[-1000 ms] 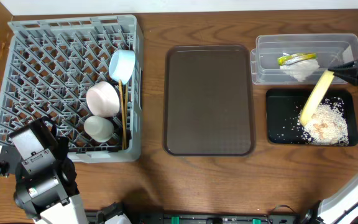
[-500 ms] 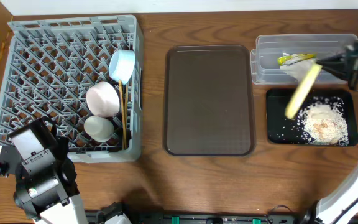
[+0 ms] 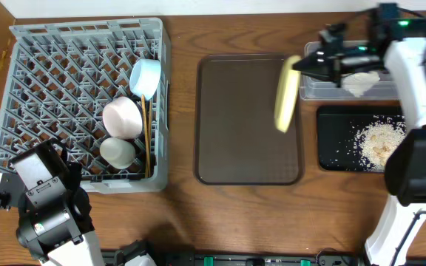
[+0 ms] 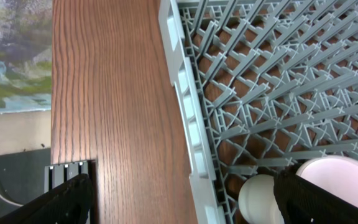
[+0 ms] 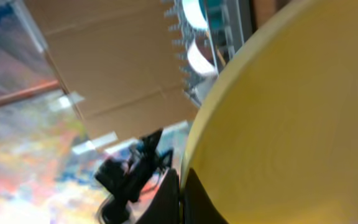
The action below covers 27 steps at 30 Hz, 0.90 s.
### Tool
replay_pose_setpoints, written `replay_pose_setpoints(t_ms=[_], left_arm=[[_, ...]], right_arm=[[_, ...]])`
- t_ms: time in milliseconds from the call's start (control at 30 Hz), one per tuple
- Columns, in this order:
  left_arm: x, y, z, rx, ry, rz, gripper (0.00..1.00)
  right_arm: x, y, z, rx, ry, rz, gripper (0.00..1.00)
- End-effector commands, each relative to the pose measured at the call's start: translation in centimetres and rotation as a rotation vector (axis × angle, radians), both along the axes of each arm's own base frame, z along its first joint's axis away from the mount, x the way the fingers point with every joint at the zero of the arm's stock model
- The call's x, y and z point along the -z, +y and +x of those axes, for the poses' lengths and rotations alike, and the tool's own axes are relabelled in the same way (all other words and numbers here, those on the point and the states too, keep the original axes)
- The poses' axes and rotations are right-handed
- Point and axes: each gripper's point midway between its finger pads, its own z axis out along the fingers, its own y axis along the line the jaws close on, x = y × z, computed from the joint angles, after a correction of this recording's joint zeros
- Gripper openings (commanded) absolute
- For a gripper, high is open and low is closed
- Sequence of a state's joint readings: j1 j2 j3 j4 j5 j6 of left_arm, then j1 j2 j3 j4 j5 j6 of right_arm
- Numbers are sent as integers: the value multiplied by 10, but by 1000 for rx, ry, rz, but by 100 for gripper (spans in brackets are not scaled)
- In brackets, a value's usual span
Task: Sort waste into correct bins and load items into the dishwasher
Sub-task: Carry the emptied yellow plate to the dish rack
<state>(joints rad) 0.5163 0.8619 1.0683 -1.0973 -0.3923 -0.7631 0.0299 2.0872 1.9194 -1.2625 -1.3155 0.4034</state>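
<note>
Only overhead shows brown tray point(image 3: 242, 125) under plate point(image 3: 286, 94).

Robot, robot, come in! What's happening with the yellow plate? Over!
Right gripper shut on plate, held on edge above brown tray. Left gripper open, beside dish rack. Nothing seen blocking the way.

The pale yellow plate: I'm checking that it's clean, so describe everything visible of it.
The pale yellow round plate looks like smooth plastic. It hangs nearly edge-on above the right edge of the dark brown serving tray, gripped at its upper rim by the right gripper's shut jaws. The right wrist view shows its face bare, with no scraps.
</note>
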Motion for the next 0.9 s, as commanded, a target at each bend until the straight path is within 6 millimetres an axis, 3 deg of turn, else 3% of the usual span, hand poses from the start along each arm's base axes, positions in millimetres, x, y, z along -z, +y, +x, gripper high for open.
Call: replay_pose_setpoints(t_ms=[0,167,300,500,533,633,867], left_arm=[[-6,2,-2,-18,-12,13,94],[-6,2,-2,-18,-12,13,94],[-6,2,-2,-18,-12,13,94],[-6,2,-2,-18,-12,13,94],[-6,2,-2,-18,-12,13,94],[-6,2,-2,-18,-12,13,94],[-6,2,-2,-18,-12,13,94]], right_arm=[[-12,41,0,-7,50,-44,1],[-19,105,9,-31,-94,-75,1],[-31,156,6,-57,-253,-67,1],[-51,238,-23,-98,-490,-39,1],[-60,261,-36,-109,-549,-15,1],[-62,284,-52,-100,-548,-13,1],[-45,327,-96,-178,-535,-21,1]])
